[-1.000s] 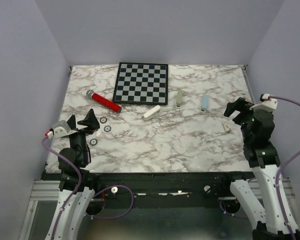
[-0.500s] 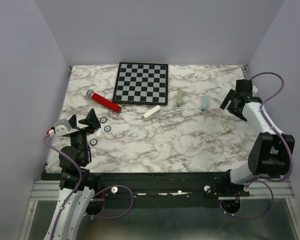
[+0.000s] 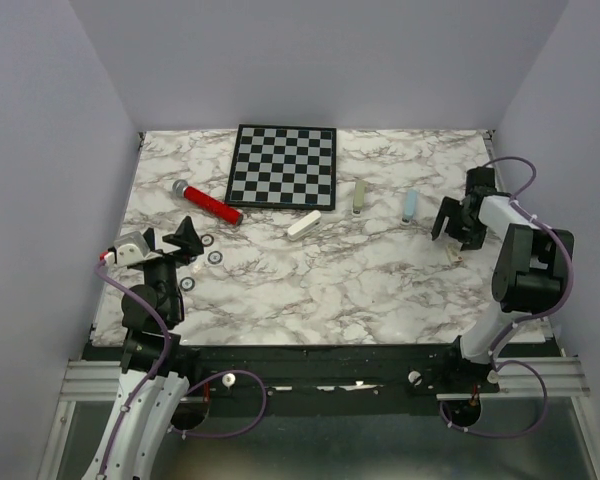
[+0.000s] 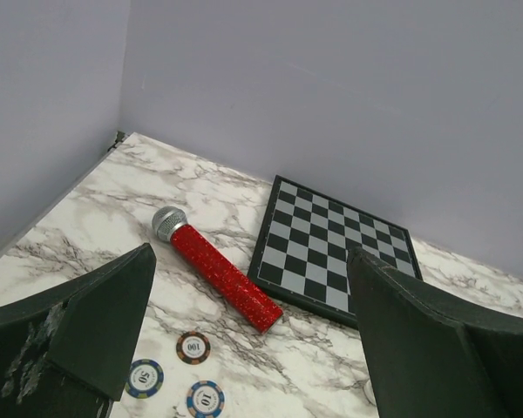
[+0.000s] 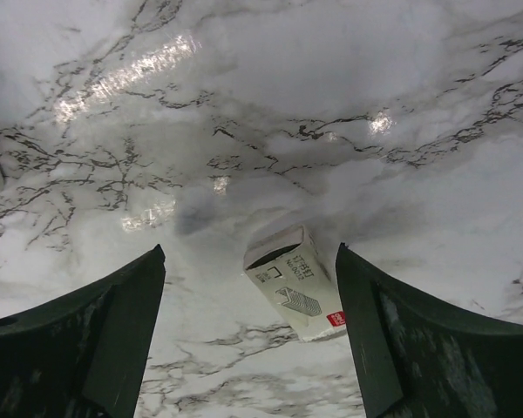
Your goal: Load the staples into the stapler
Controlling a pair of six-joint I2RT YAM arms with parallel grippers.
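Both wide — right gripper over staples, left gripper by 3 chips, microphone.

Overhead view takes in the whole white marble counter; left wrist looks low toward the lilac far wall, right wrist stares down close.

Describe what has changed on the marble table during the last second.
The right gripper swung out toward the far right edge, then came back down; it now hangs open above the small white printed staples box. Nothing was gripped or released. The left gripper barely shifted; every object stayed put.
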